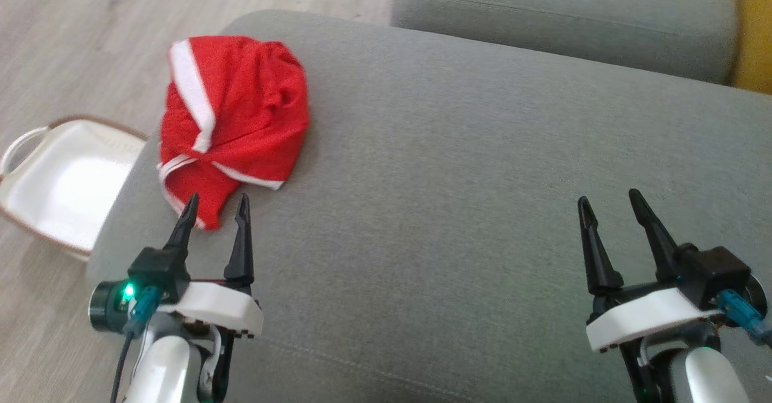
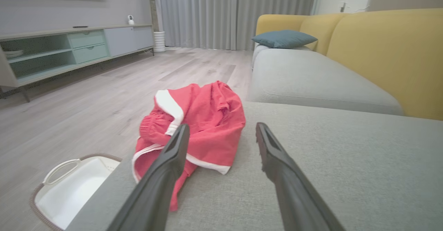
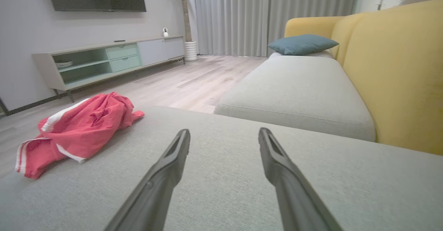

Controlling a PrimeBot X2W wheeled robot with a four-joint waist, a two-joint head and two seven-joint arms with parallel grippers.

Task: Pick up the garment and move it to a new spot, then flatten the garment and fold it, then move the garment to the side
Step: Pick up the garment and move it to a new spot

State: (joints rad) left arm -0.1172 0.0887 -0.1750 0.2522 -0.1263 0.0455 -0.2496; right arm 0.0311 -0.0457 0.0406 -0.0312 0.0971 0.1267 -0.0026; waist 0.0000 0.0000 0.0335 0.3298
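Note:
The garment (image 1: pixel 232 116) is a red piece with white stripes, lying crumpled near the left edge of the grey sofa cushion (image 1: pixel 458 168). My left gripper (image 1: pixel 217 201) stands open just short of its near hem, with nothing between the fingers. In the left wrist view the garment (image 2: pixel 204 127) lies straight ahead, past the open left gripper (image 2: pixel 221 129). Far off at the lower right, my right gripper (image 1: pixel 609 201) hangs open over bare cushion. The right wrist view has the garment (image 3: pixel 78 130) at the left, well away from the open right gripper (image 3: pixel 224 134).
A white basket (image 1: pixel 63 180) with a handle sits on the wood floor by the cushion's left edge. A second grey cushion (image 1: pixel 561 17) and the yellow backrest (image 3: pixel 398 72) lie beyond. A blue pillow (image 3: pixel 303 44) and a low TV cabinet (image 3: pixel 104 59) stand farther off.

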